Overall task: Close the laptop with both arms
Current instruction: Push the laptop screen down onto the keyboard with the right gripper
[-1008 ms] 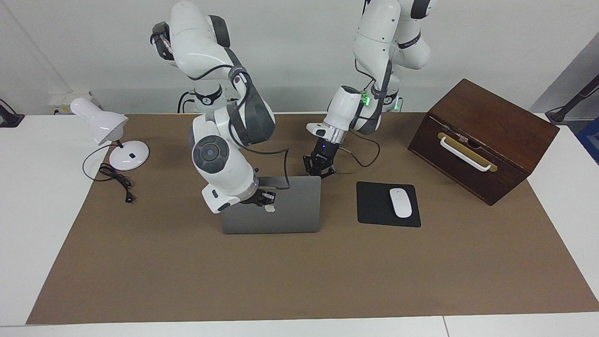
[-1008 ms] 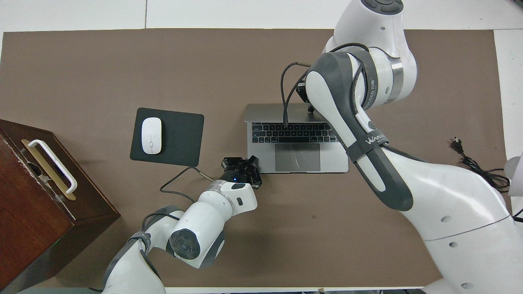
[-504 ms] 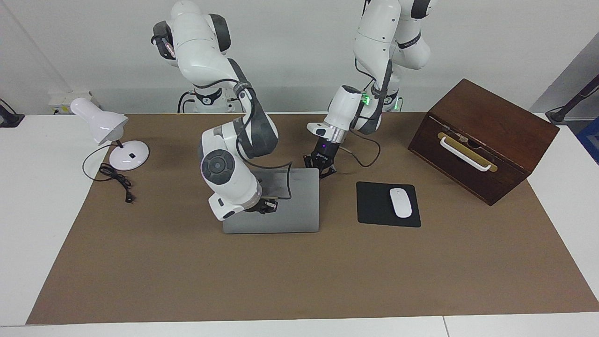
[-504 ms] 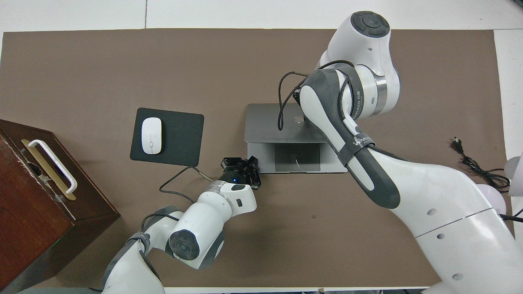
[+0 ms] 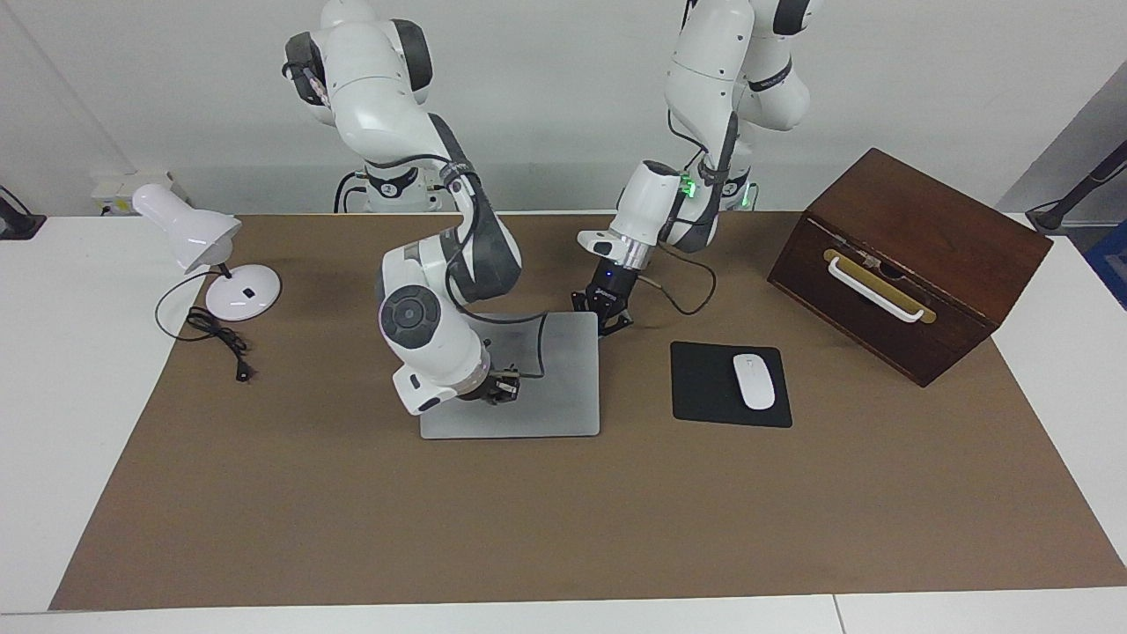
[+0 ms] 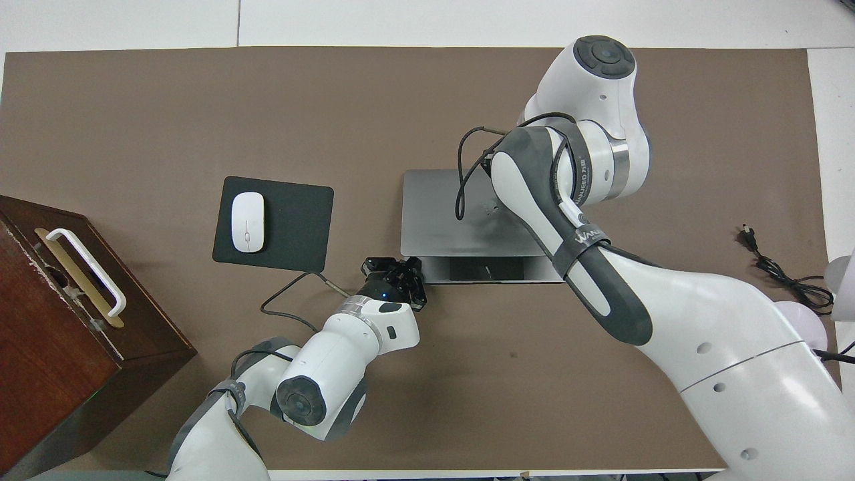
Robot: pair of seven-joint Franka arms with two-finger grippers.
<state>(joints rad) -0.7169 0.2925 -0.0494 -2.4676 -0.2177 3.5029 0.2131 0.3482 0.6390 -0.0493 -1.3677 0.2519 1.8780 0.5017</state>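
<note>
The silver-grey laptop (image 5: 563,379) lies mid-table with its lid (image 6: 434,214) lowered almost flat. Only a narrow strip of deck with the dark trackpad (image 6: 487,269) shows at the edge nearest the robots. My right gripper (image 5: 504,387) is shut and presses down on the lid near its middle; in the overhead view its own forearm hides it. My left gripper (image 5: 607,319) is shut, low at the table, and rests against the laptop's corner (image 6: 404,267) nearest the robots, toward the left arm's end.
A black mouse pad (image 5: 704,387) with a white mouse (image 5: 754,380) lies beside the laptop toward the left arm's end. A brown wooden box (image 5: 916,255) stands past it. A white desk lamp (image 5: 189,233) and its cord (image 5: 216,339) sit at the right arm's end.
The lid has swung down from upright to nearly flat, covering the keyboard, with my right gripper following it down. My left gripper has stayed at the laptop's corner.
</note>
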